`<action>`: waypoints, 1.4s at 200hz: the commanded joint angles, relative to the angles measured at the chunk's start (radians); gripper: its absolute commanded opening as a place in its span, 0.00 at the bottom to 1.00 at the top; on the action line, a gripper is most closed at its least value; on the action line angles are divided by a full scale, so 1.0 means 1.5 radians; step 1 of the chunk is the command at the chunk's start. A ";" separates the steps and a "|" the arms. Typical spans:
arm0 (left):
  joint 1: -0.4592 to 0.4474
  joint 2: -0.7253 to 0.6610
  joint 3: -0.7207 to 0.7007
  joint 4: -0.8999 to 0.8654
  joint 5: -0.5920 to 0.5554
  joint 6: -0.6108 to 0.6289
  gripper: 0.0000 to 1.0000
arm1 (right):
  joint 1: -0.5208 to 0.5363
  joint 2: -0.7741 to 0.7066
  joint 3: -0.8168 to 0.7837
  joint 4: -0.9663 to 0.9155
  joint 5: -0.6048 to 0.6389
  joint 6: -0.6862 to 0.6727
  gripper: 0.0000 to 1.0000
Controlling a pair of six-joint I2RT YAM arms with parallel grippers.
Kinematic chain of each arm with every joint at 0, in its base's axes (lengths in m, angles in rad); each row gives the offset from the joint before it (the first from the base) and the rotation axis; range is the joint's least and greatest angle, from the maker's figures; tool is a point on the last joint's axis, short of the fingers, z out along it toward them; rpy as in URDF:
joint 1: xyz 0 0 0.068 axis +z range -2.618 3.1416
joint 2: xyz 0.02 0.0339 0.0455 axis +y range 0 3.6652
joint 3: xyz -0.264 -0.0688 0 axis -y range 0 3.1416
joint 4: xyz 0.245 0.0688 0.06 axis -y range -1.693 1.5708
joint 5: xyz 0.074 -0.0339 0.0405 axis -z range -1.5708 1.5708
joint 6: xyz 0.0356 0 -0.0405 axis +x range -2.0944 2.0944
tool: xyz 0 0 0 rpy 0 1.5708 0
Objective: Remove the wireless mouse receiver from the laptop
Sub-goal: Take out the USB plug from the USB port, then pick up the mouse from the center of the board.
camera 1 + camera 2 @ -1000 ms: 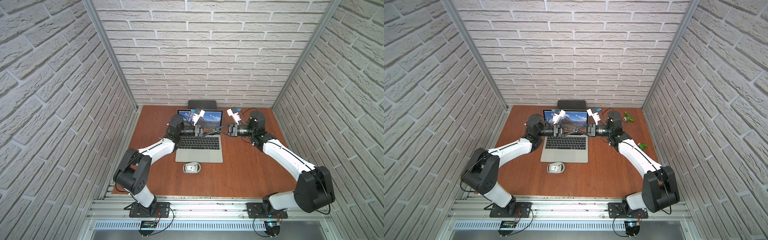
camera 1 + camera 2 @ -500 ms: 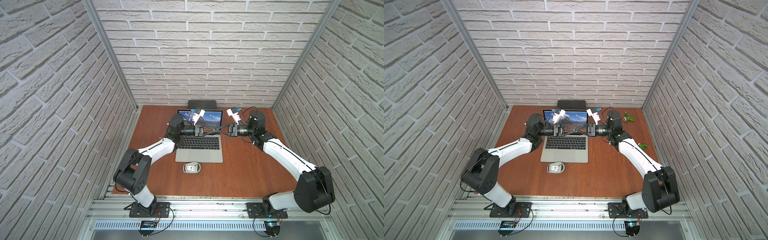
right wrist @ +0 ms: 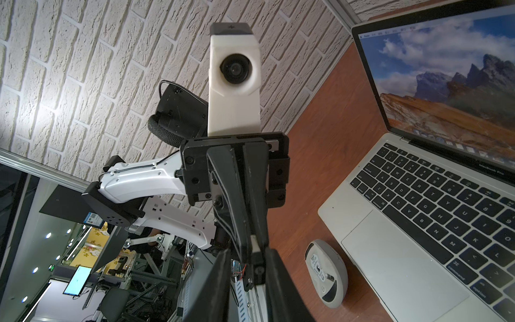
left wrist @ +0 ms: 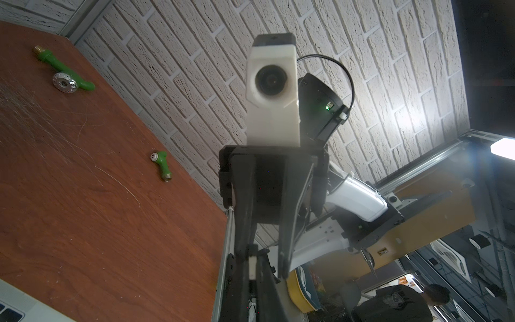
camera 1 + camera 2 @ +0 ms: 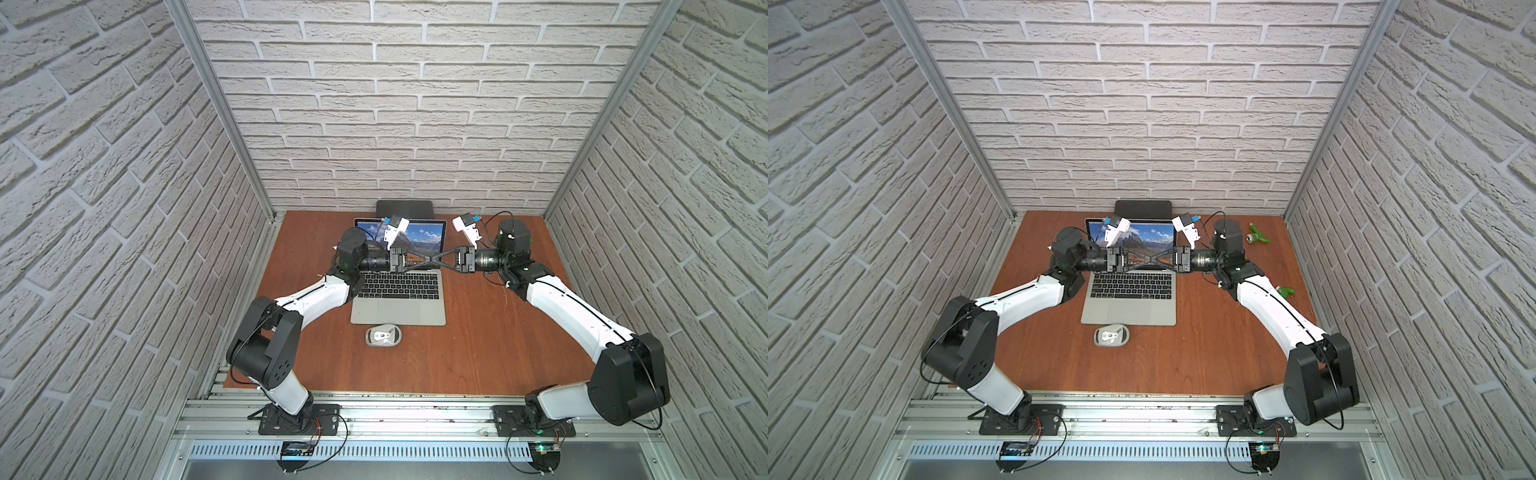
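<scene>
Right pincer (image 4: 266, 262) newly ajar around the wireless mouse receiver (image 3: 254, 243), left pincer (image 3: 252, 248) tight on it.

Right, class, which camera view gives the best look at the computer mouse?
The right wrist view: the mouse is large there, underside up with its labels visible, beside the laptop. Both top views show the mouse whole but small, in front of the laptop. The left wrist view does not show it.
</scene>
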 commanded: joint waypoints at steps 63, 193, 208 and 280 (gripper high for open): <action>-0.005 -0.014 0.018 0.019 0.009 0.013 0.00 | 0.005 -0.002 0.028 0.026 -0.010 0.000 0.21; 0.020 -0.020 -0.001 -0.016 -0.022 0.033 0.30 | 0.005 -0.023 0.038 -0.043 0.005 -0.068 0.02; 0.053 -0.035 -0.028 -0.049 -0.050 0.040 0.51 | 0.005 -0.032 0.045 -0.095 0.012 -0.116 0.03; 0.256 -0.181 -0.177 -0.474 -0.244 0.216 0.64 | 0.080 -0.013 0.119 -0.413 0.142 -0.397 0.03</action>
